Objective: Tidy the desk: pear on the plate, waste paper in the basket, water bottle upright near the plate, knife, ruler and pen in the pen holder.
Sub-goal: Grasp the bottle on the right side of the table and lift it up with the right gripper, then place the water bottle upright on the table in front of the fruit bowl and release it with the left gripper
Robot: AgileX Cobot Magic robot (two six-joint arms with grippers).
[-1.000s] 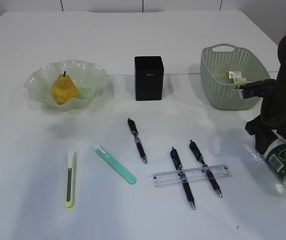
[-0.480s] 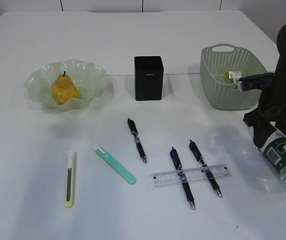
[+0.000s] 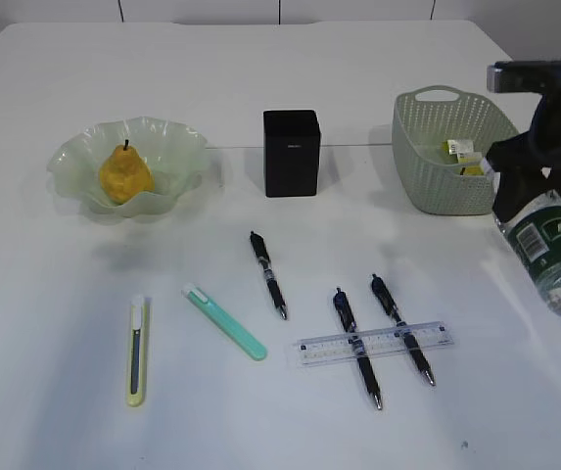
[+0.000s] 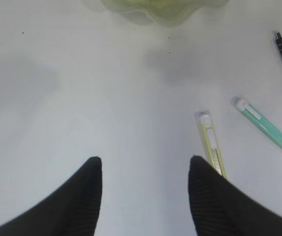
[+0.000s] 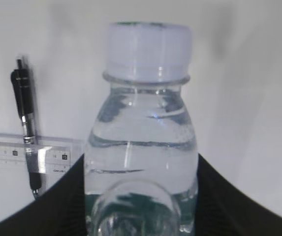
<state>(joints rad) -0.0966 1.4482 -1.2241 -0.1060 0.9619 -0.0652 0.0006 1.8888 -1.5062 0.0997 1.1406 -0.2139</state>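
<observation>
The right gripper clamps the water bottle mid-body (full, likely heavy, slick plastic), while the left gripper hangs open, empty.

A yellow-orange pear sits in a pale green, translucent ruffled plate, beside a matte black square pen holder and a sage-green woven plastic basket. The clear water bottle carries a dark green label with white lettering and a white cap. The knives are yellow-green and teal; the ruler is clear.
</observation>
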